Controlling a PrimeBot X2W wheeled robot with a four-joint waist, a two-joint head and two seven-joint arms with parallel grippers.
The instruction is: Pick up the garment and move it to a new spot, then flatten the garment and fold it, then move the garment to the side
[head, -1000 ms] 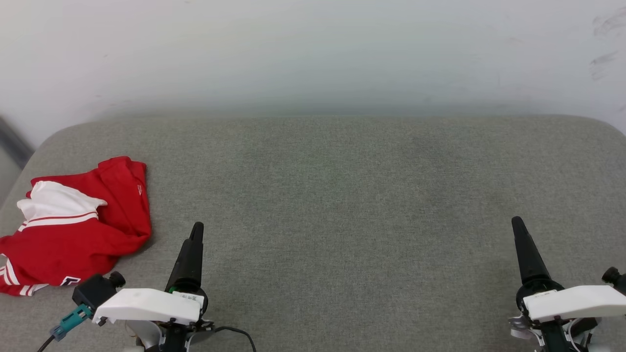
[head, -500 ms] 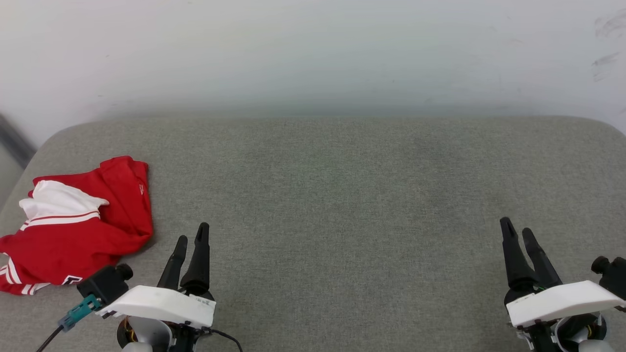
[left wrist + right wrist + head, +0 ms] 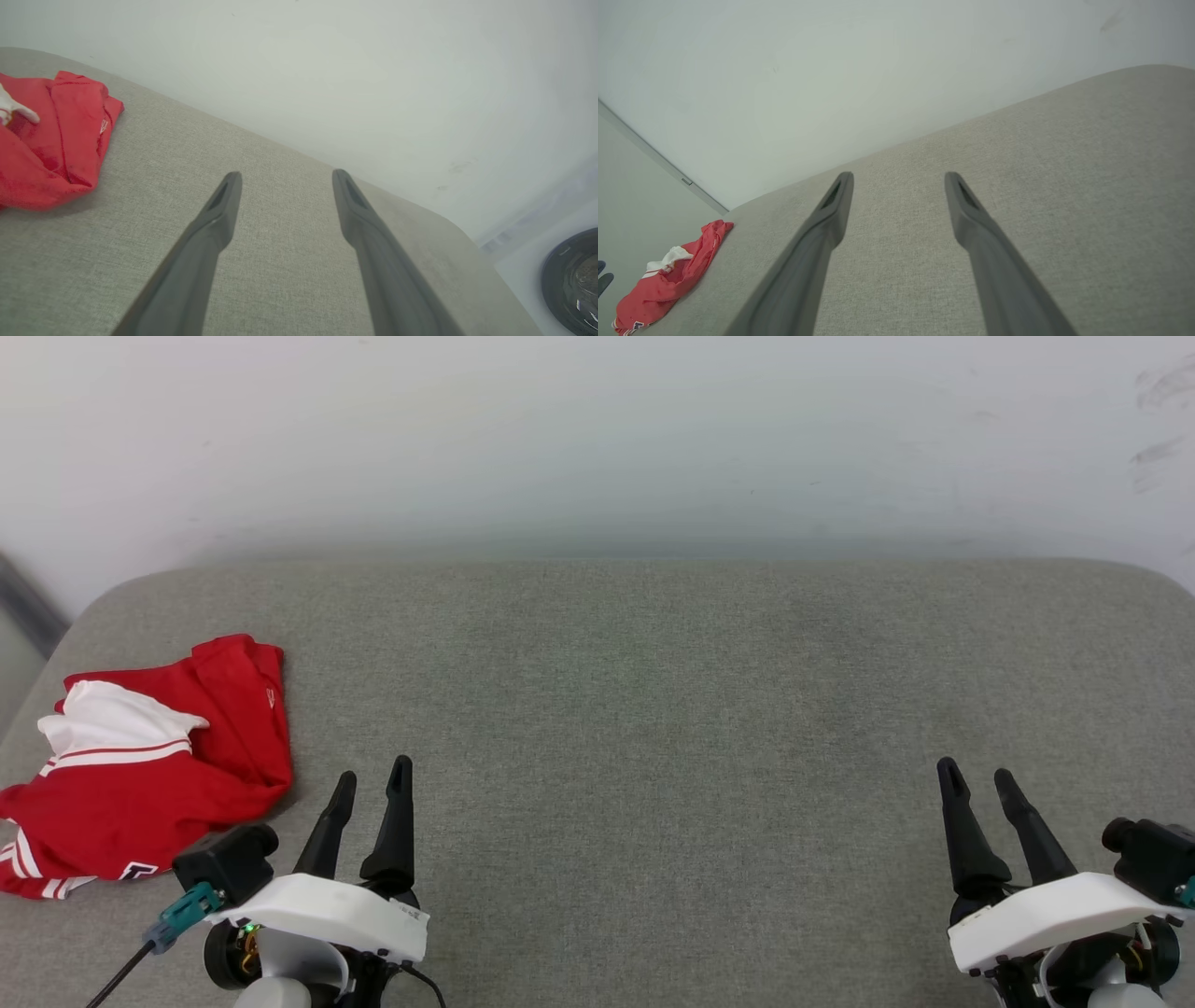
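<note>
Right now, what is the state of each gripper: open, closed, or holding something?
Left gripper: open, holding nothing; the garment lies apart, to its left.
Right gripper: open, holding nothing.

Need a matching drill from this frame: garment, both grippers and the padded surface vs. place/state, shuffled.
Column one
1. garment
2. left gripper
3. right gripper
4. padded surface

Column two
A. open and empty, lower right of the head view
B. grey fabric, bearing the garment
C. crumpled red and white heap at the left end
D. open and empty, lower left of the head view, beside the garment but apart from it

Pairs: 1-C, 2-D, 3-A, 4-B
</note>
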